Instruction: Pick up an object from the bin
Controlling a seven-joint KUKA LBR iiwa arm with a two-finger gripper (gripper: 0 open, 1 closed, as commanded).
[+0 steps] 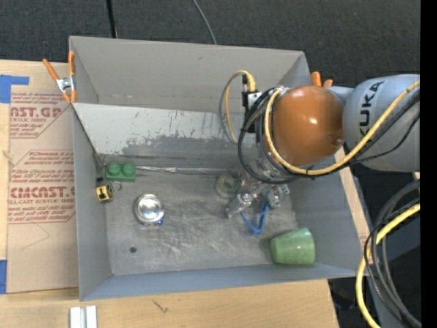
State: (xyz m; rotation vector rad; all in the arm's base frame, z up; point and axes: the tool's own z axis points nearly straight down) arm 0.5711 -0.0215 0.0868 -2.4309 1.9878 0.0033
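Gripper position: low over the floor of the grey bin, right of centre, under the orange cover at the wrist of the arm. We cannot tell how the jaws stand, spread or pressed together, because the metal parts at the tip blur into the floor beneath them.

We record a small blue looped piece directly at the gripper's tip, on its near side, lying on the floor. Whether the two touch, we cannot tell. It is the nearest thing to the gripper, and we see nothing between the jaws.

A greyish round thing lies just beside the gripper on its left. A pale green cup lies on its side near the front right corner, close to the blue piece but apart from it.

Well apart, in the left half, we find a silvery round thing on open floor, a green studded block against the left wall (toward the back), and a small yellow-and-black piece just in front of the block.
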